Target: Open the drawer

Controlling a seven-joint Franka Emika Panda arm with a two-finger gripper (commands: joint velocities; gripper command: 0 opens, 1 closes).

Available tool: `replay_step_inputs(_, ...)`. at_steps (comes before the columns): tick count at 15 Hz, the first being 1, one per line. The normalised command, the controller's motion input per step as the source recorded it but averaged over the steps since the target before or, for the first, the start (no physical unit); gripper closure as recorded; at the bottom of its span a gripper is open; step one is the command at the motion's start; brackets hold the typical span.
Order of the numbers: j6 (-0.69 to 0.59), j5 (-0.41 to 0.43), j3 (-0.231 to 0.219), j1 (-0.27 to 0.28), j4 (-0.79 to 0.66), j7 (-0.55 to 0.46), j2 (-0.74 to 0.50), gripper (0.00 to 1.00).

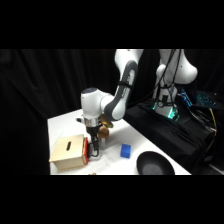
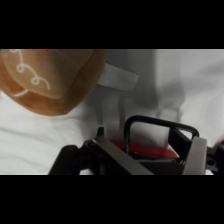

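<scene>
Wrist view: drawer's (image 2: 145, 148) black loop handle (image 2: 157, 125)

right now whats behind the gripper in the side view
A brown ball sits right behind the gripper, partly covered by it. The drawer shows only its red-orange front; its inside can't be seen.

We see a matt light-wood box (image 1: 66, 152), its drawer (image 2: 145, 148) front glossy red-orange with a smooth black loop handle (image 2: 155, 125); at ten o'clock, a soft-looking brown ball (image 2: 47, 80).
</scene>
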Motion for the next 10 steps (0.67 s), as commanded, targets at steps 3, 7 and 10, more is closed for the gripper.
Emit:
replay_step_inputs(3, 0.16, 0.119, 0.045, -0.069, -0.1, -0.09, -0.03, 0.0)
replay_step_inputs(7, 0.18, 0.128, 0.054, -0.079, -0.12, -0.11, -0.03, 0.0)
replay_step_inputs(10, 0.17, 0.122, 0.052, -0.067, -0.12, -0.11, -0.04, 0.0)
